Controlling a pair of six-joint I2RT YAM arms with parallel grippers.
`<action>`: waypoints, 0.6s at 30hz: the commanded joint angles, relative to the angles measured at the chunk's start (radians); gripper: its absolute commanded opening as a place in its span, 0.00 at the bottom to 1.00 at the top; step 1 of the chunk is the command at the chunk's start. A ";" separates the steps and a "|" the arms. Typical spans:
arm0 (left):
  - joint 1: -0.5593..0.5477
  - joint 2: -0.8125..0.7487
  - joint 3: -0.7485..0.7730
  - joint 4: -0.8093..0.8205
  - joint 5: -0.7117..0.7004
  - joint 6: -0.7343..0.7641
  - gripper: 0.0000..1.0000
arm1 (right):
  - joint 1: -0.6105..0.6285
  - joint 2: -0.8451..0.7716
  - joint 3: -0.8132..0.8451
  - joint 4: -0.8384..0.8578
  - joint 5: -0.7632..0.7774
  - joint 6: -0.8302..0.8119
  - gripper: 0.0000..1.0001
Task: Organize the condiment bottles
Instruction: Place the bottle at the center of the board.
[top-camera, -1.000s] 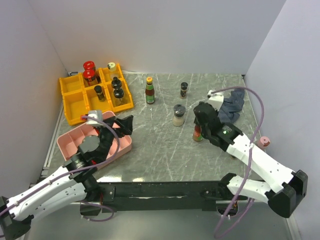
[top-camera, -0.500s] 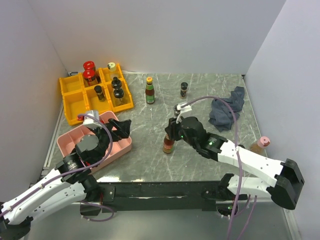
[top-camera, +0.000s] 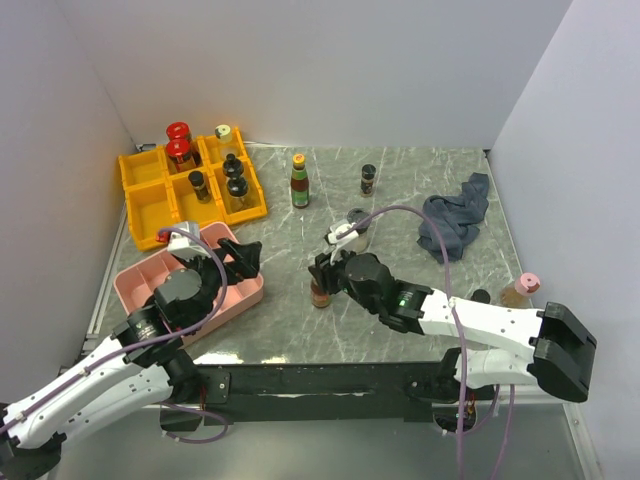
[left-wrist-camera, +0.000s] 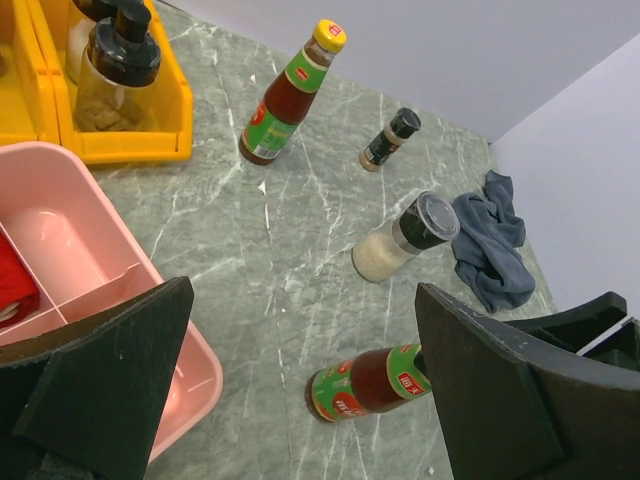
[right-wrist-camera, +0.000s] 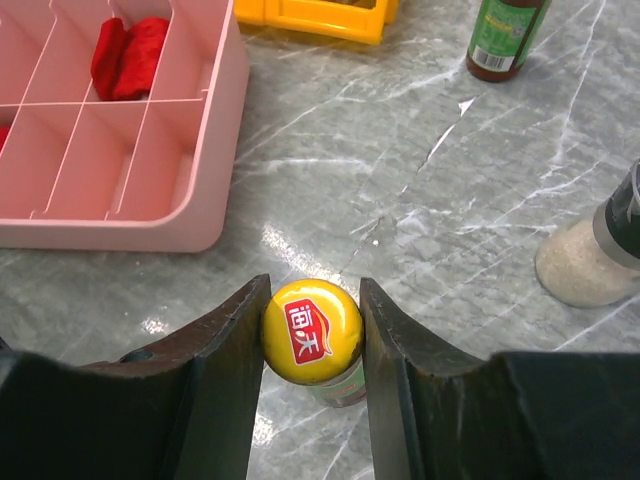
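Both jaws of the right gripper (right-wrist-camera: 313, 300) are clamping the yellow cap of a slim green-labelled bottle (left-wrist-camera: 365, 385), which is standing upright just right of the pink tray (top-camera: 135, 287). The left gripper (left-wrist-camera: 303, 300) is hovering over that tray's right edge, jaws spread wide and holding nothing. Several jars (top-camera: 181, 152) are sitting in yellow bins (top-camera: 150, 215) behind the tray.

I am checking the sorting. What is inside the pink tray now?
The right wrist view shows red cloth in a far compartment of the pink tray; a near compartment at the left edge also holds something red, and the other near ones in view hold nothing. Its left part is cut off, and from above the left arm covers much.
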 joint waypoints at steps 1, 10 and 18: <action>-0.005 0.012 0.021 -0.004 -0.012 -0.007 0.99 | 0.028 -0.004 0.049 0.103 0.075 -0.030 0.51; -0.003 0.084 0.097 -0.035 0.045 0.036 0.99 | 0.027 -0.177 0.115 -0.087 0.129 0.060 0.94; -0.009 0.348 0.235 -0.030 0.238 0.142 0.99 | -0.056 -0.342 0.155 -0.363 0.382 0.179 1.00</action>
